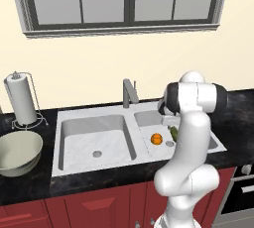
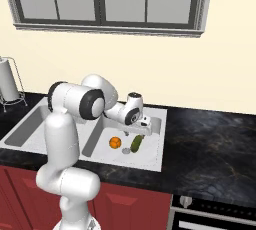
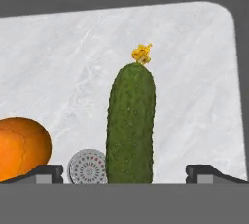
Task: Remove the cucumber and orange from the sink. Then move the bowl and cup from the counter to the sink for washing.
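1. The gripper (image 3: 124, 172) hangs over the right basin of the sink (image 1: 94, 118), its two dark tips spread wide and holding nothing; the cucumber (image 3: 130, 125) lies between them in the hand view, not touched by either tip.
2. The cucumber is a short dark-green oblong with a pimpled skin and a small yellow dried flower at its far end; it lies flat on the pale marbled basin floor (image 3: 185, 82); the base views show it just right of the drain (image 2: 126, 151).
3. The round metal drain (image 3: 88, 166) sits beside the cucumber's near end; on the drain's other side lies the orange (image 3: 22, 145), a bright round fruit with a faintly creased skin; cucumber and orange are near each other, not touching.
4. From the left base view, the orange (image 1: 157, 139) and cucumber (image 1: 174, 133) share the right basin; the left basin holds only its own drain.
5. Farther left on the black speckled counter (image 1: 30, 187) stands the bowl (image 1: 17, 152), wide, deep and pale greenish-beige; behind it a paper towel roll (image 1: 21, 99) stands upright in a wire holder.
6. At the sink's back rim rises the grey faucet (image 1: 130, 92); above it, a window (image 1: 124, 1) in the cream wall.
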